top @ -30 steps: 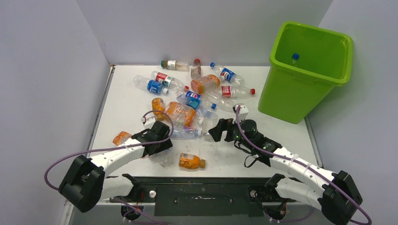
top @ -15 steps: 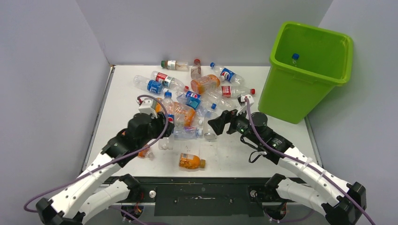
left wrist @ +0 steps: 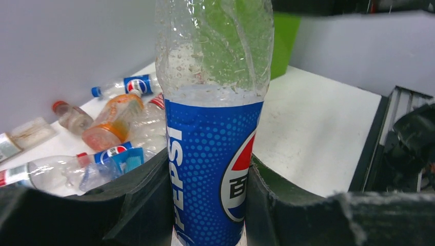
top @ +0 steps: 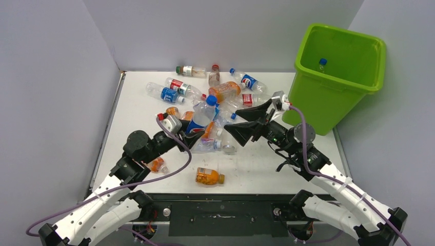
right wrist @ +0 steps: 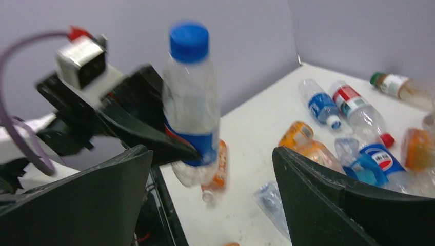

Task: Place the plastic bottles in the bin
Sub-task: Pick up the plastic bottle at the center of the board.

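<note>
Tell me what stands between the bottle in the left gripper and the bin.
The open right gripper hangs directly between the Pepsi bottle, held in the left gripper, and the bin.

The Pepsi bottle (left wrist: 213,154) is clear with a blue, dotted label, white letters and a red-white-blue roundel; its cap (right wrist: 189,41) is blue. A smaller bottle (top: 209,176) is orange. The bin (top: 318,102) is lime green, the worktop (top: 246,164) white, the cables (top: 305,134) purple.
</note>
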`<state>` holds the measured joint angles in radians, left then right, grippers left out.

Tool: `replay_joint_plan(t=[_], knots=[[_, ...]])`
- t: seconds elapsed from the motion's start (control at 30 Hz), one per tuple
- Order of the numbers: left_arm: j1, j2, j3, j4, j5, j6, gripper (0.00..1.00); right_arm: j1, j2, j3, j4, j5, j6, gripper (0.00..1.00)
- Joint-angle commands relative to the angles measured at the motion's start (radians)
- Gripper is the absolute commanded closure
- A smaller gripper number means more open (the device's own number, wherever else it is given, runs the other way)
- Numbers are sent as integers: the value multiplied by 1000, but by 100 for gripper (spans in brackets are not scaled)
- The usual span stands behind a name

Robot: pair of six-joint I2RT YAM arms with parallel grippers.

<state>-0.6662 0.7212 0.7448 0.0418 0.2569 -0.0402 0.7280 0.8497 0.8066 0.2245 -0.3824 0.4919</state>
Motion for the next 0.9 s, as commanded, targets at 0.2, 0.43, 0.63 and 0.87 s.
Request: replay_joint_plan(t=[0.2, 0.43, 0.63, 0.87], knots=[[24, -75, -215, 432, 162, -56, 85, 14, 2, -16, 341, -17, 111, 10], [13, -91, -226, 420, 143, -62, 87, 107, 139, 48, 373, 11, 114, 3], [-2, -86, -220, 395, 129, -50, 89, 231, 187, 72, 428, 121, 48, 2], [-26, -92, -219, 368, 114, -22, 94, 270, 207, 104, 379, 260, -46, 5]])
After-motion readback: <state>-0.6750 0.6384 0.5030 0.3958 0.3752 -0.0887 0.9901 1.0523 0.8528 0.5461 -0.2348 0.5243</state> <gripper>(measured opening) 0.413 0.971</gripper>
